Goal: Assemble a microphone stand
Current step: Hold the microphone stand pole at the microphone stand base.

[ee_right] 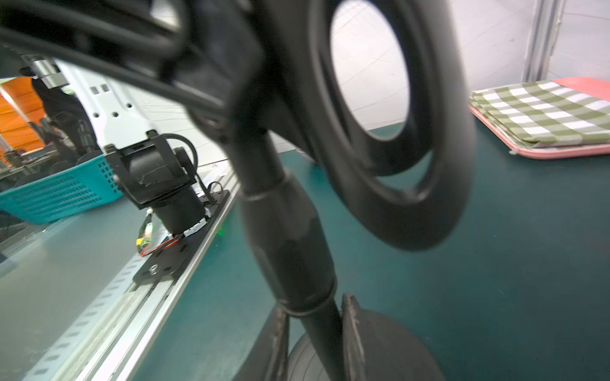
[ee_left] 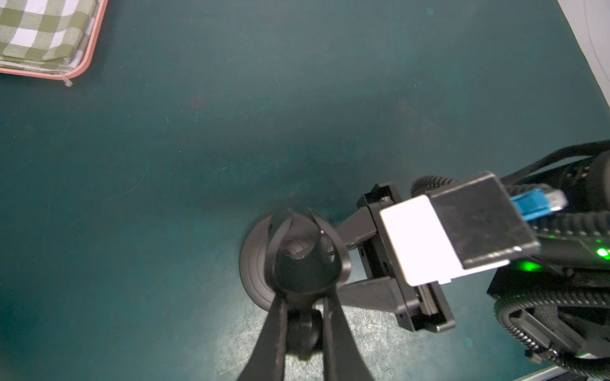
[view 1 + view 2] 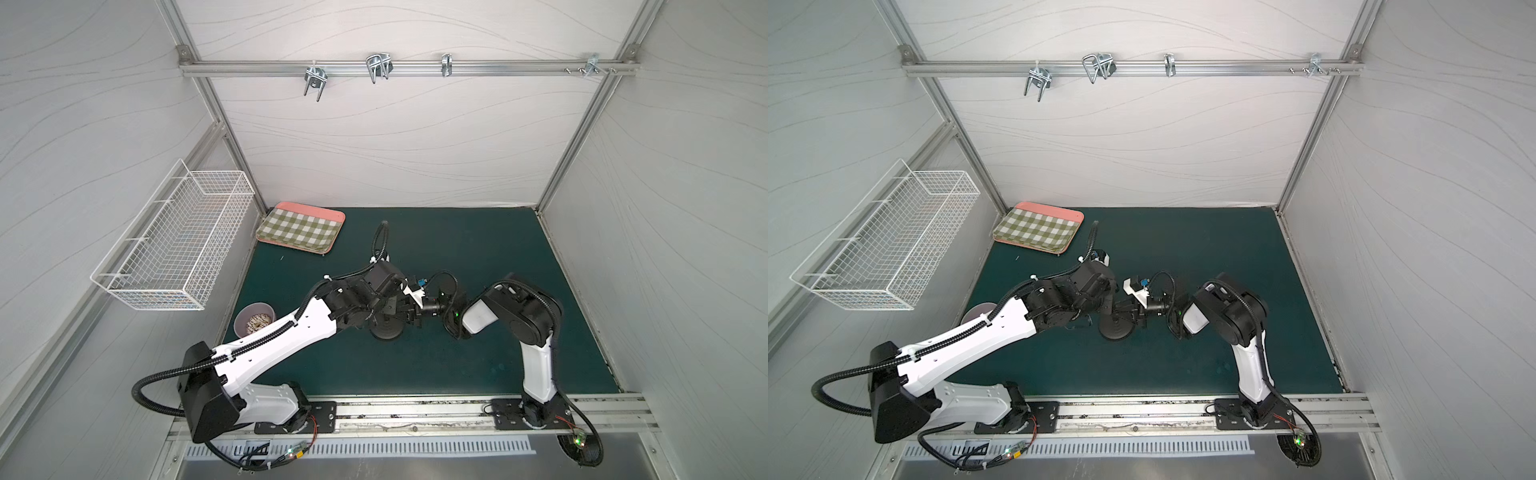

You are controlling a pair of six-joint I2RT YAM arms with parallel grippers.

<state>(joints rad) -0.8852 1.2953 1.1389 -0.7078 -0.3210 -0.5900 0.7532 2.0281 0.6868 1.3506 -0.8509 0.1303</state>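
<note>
Your left end effector point(image 2: 303, 297) clamps rod point(image 1: 287, 231) under its clip point(image 1: 429, 198); right end effector point(image 1: 315, 313) grip unclear. Looks stiff, slick: hold low near base point(image 2: 254, 260)

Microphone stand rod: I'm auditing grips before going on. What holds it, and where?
The left end effector grips the rod just under its clip. The right end effector brackets it just above the base; contact unclear.

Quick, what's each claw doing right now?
Left claw: closed, holding the rod.
Right claw: around the rod just above the base; whether it grips cannot be told.
</note>
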